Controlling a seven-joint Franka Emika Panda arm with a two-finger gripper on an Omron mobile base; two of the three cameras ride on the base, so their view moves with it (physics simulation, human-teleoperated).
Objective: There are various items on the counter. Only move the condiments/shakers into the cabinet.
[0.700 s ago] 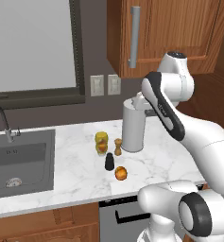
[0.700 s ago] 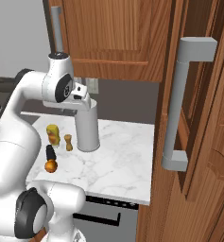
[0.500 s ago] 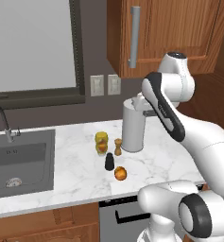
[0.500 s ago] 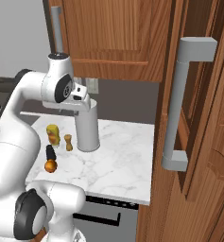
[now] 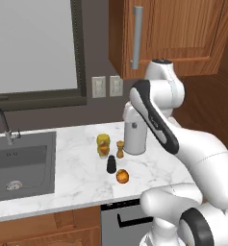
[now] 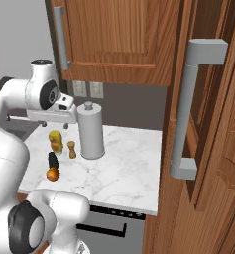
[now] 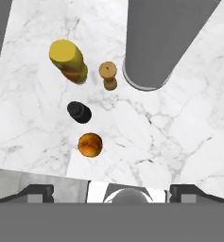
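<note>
You find no readable text, brand or number here; the yellow bottle (image 7: 67, 60) beside the grey canister (image 7: 156, 47) bears only a blurred reddish label.

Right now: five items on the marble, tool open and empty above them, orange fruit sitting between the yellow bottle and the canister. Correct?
One thing is wrong. The small wooden shaker stands between the yellow bottle and the canister, not the orange fruit, which lies nearest the counter's front edge, beside the black shaker. The hand view shows it. Five items and the open, empty tool hold.
</note>
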